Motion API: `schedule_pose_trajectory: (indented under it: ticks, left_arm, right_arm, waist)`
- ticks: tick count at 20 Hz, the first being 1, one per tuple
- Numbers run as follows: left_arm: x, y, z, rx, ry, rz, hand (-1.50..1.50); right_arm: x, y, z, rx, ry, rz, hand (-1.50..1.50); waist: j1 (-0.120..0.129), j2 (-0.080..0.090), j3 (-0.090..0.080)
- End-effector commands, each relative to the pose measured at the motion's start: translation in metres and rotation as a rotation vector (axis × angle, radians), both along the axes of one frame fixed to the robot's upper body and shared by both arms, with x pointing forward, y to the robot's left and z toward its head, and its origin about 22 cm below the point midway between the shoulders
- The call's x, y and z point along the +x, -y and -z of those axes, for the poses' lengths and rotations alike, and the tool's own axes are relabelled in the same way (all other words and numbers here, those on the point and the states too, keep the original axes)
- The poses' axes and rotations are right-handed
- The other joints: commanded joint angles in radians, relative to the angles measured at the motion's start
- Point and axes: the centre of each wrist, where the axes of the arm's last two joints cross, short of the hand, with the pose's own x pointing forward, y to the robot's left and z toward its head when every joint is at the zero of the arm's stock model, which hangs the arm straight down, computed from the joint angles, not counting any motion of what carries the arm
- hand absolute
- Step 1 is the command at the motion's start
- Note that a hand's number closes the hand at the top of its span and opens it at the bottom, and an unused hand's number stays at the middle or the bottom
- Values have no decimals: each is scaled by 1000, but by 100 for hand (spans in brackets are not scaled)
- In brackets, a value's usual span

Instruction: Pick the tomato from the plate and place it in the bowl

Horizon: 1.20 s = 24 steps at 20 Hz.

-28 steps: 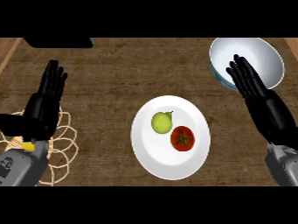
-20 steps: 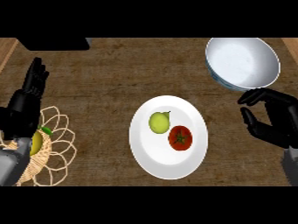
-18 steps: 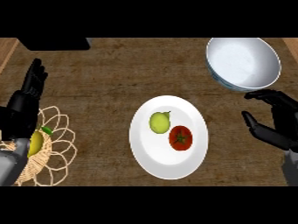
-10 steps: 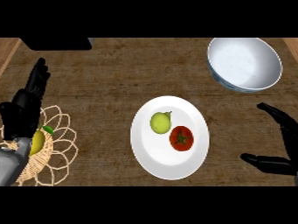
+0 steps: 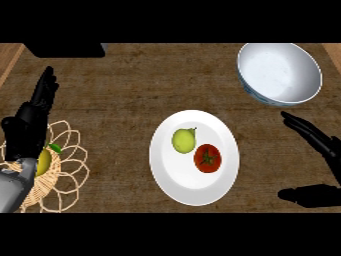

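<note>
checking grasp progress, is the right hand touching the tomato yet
Apart. The head view shows the right hand open off the plate's right rim, bare counter between it and the tomato.

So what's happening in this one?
The robot is about to go for the tomato, which lies untouched on the white plate beside a green pear. The right robot hand is open, to the right of the plate and apart from it. The bowl waits beyond, holding nothing. The left robot hand rests open above a wire basket.
</note>
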Motion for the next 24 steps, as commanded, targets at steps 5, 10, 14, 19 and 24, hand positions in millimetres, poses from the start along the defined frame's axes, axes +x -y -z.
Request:
schedule_pose_trajectory:
  ticks: [5, 10, 14, 19, 24]
  left_arm:
    - [7, 2, 5, 3, -4, -9, 0]
    - [6, -2, 2, 8, 14, 10, 0]
    - [-2, 8, 4, -13, -6, 12, 0]
    - [-11, 2, 0, -1, -12, -2, 0]
    - [-11, -2, 7, 3, 1, 2, 0]
  right_arm:
    - [-8, -70, -31, -288, -120, -35, -150]
    - [23, -99, -41, -376, -204, -90, -150]
    - [16, -136, -32, -440, -230, -76, -150]
    - [16, -147, -8, -585, -332, -21, -150]
    - [32, -158, 13, -620, -370, 23, -150]
  waist:
    - [3, 4, 1]
    - [12, 6, 2]
    - [9, 5, 2]
    - [13, 4, 3]
    - [10, 5, 3]
